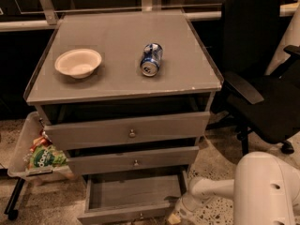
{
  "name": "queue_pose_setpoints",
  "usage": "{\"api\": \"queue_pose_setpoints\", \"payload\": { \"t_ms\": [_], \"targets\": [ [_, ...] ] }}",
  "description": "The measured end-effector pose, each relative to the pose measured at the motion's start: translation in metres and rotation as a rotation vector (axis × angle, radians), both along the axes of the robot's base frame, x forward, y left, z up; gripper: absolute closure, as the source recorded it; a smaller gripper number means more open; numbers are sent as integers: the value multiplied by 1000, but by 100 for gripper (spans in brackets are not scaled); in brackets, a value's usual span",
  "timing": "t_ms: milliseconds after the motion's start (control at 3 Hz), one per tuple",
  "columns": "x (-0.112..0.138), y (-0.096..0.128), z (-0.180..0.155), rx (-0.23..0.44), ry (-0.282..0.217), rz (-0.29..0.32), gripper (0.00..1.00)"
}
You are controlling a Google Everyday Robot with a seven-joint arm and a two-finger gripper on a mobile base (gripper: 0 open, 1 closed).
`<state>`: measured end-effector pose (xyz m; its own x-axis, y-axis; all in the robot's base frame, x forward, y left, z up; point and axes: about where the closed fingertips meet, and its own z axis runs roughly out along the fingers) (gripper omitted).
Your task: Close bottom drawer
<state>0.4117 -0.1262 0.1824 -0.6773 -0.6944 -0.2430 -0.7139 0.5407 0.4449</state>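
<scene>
The bottom drawer [133, 193] of the grey cabinet stands pulled out at the bottom of the camera view, its flat grey floor showing. Its slim front panel [126, 213] runs along the lower edge; the knob is at the frame's edge and hard to make out. My white arm [211, 189] reaches in from the lower right. My gripper [174, 215] is at the right end of the drawer's front panel, partly cut off by the frame's bottom edge.
Above the bottom drawer are the mid-sized drawer front [133, 161] and the tallest one [129, 130], both slightly out. On the cabinet top [122, 32] lie a white bowl [78, 62] and a tipped blue can [151, 59]. A black office chair [258, 74] stands right; a tray of snacks [40, 156] left.
</scene>
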Motion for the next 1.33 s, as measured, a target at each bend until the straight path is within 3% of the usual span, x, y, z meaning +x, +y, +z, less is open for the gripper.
{"api": "queue_pose_setpoints", "payload": {
  "t_ms": [333, 1333],
  "targets": [
    [20, 1, -8, -6, -42, -7, 100],
    [50, -4, -11, -44, -114, -26, 100]
  ]
}}
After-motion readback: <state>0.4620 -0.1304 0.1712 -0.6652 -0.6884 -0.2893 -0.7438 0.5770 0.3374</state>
